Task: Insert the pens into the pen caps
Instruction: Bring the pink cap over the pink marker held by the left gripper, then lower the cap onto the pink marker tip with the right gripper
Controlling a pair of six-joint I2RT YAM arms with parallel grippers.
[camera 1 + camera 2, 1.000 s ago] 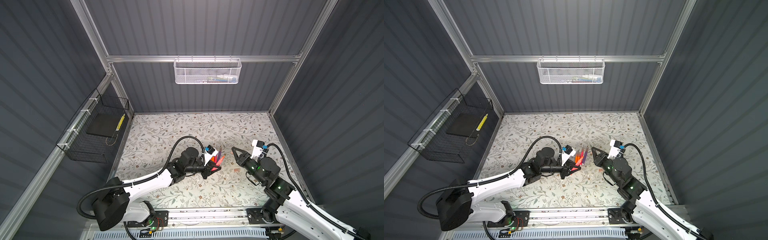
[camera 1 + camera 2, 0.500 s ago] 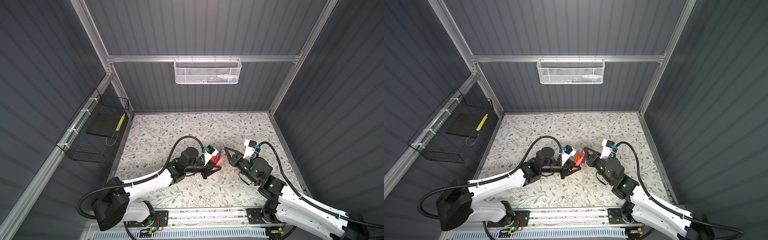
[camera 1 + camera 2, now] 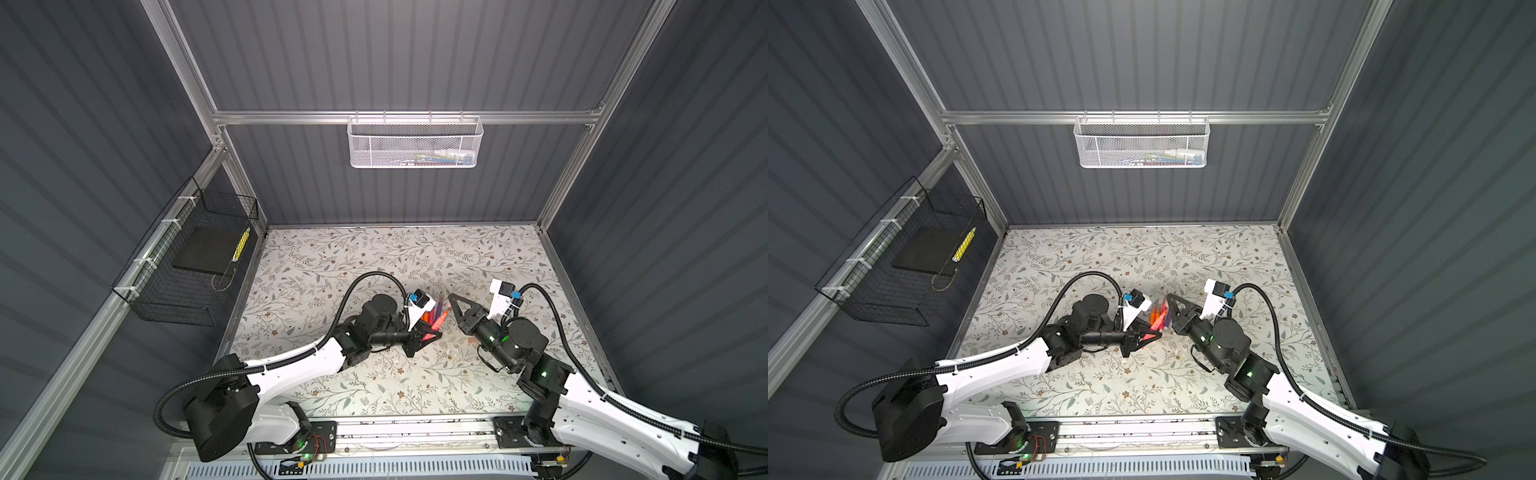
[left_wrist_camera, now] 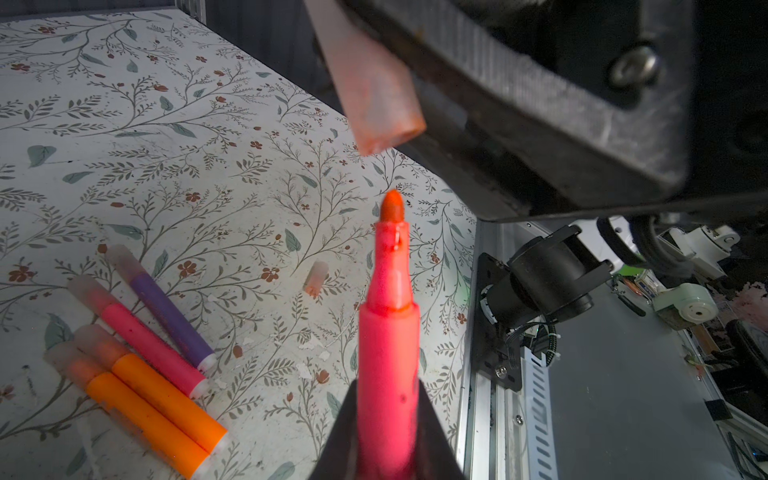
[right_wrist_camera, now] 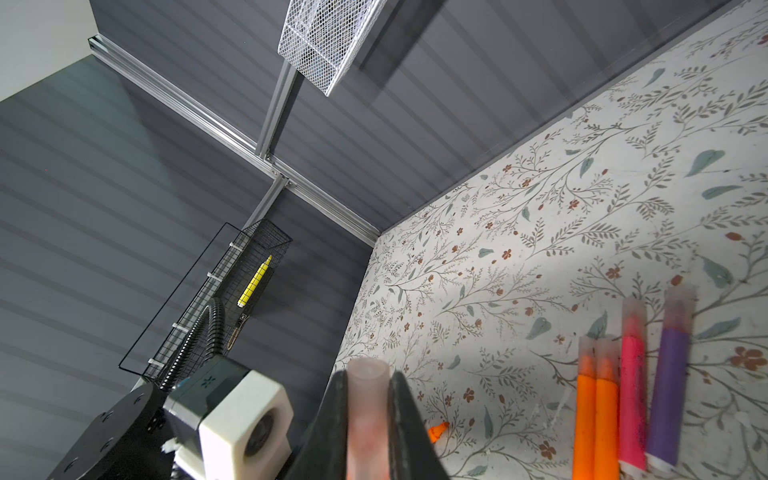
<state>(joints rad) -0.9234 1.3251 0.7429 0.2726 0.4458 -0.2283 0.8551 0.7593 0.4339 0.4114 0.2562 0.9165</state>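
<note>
My left gripper [image 4: 388,436] is shut on an uncapped red-pink pen [image 4: 388,353] whose orange-red tip [image 4: 392,208] points at a pen cap [image 4: 374,95]. That translucent pinkish cap [image 5: 368,399] is held by my shut right gripper [image 5: 368,386], open end towards the pen, a short gap between them. In both top views the left gripper [image 3: 432,332] [image 3: 1152,334] and right gripper [image 3: 451,297] [image 3: 1169,298] meet at mid table. Capped pens lie side by side below: two orange [image 4: 145,395], one pink [image 4: 149,345], one purple [image 4: 170,316]. A loose cap [image 4: 316,277] lies on the table.
The floral table surface [image 3: 374,266] is walled by dark panels. A white mesh basket [image 3: 415,143] hangs on the back wall and a black wire basket [image 3: 187,266] on the left wall. A metal rail [image 3: 415,428] runs along the front edge.
My right gripper has moved left with the cap, up close to the left gripper and its pen. The left arm has stayed still.
</note>
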